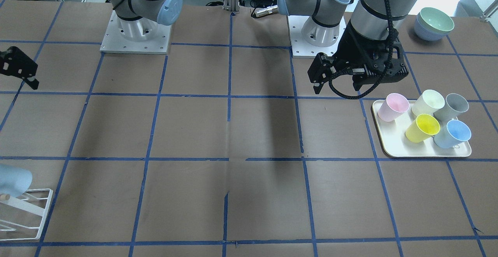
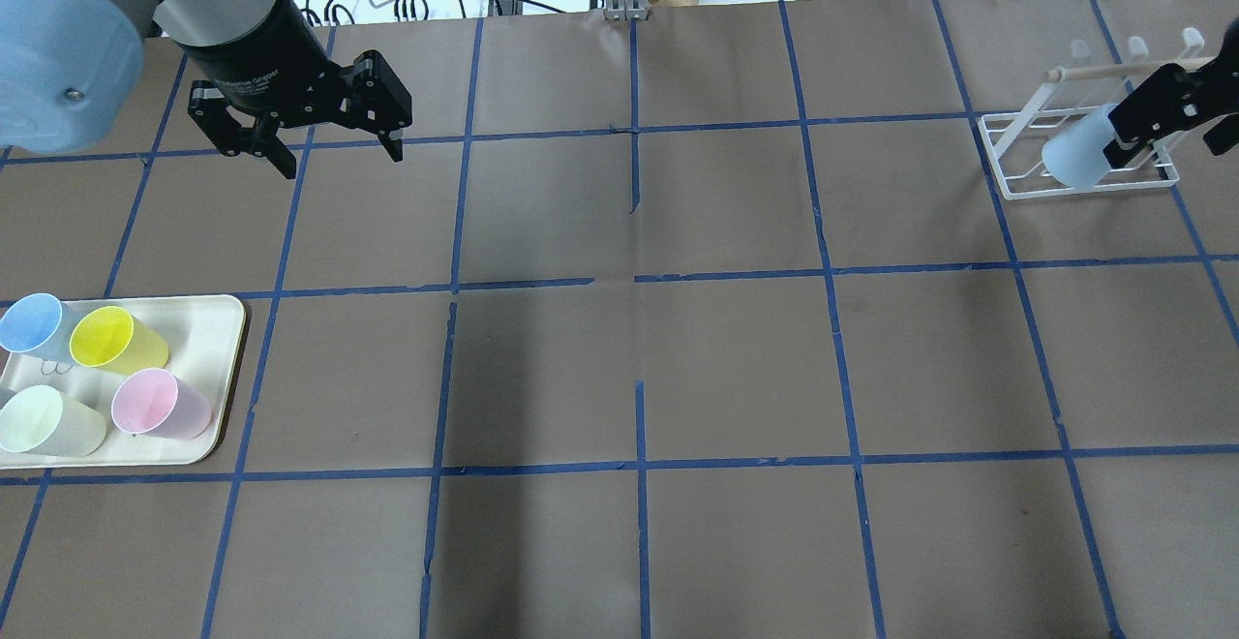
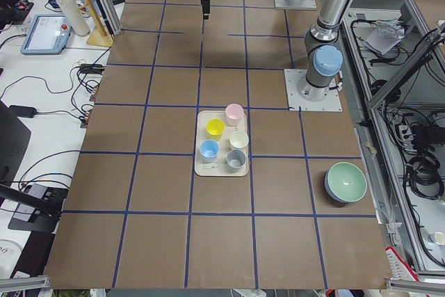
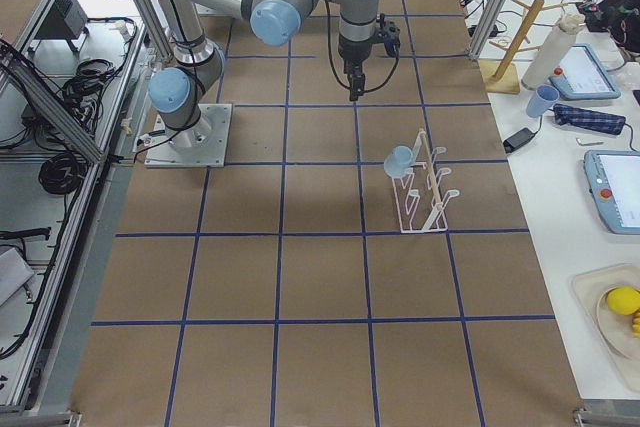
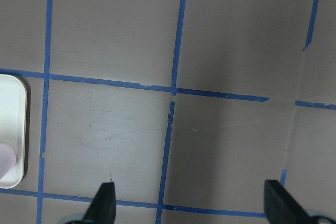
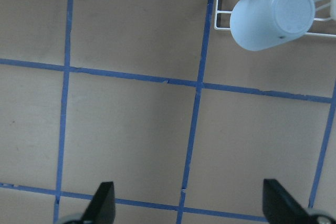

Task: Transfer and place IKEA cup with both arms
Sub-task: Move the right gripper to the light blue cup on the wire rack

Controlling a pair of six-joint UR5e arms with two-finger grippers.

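Note:
The sky-blue IKEA cup (image 2: 1072,157) hangs mouth-down and tilted on a peg of the white wire rack (image 2: 1012,150) at the table's far right. It also shows in the right wrist view (image 6: 273,17) and the front view (image 1: 13,181). My right gripper (image 2: 1166,136) is open and empty, held high above the table beside the rack; in its wrist view (image 6: 190,203) the cup lies apart, at the upper right. My left gripper (image 2: 341,157) is open and empty, high above bare table beyond the cup tray; its wrist view (image 5: 190,198) shows only table between the fingers.
A cream tray (image 2: 218,329) at the left holds pink (image 2: 155,405), yellow (image 2: 111,339), pale green (image 2: 39,421), grey (image 1: 453,107) and blue-inside (image 2: 34,324) cups. Stacked bowls (image 1: 433,23) stand near the left arm's base. Blue tape lines grid the brown table.

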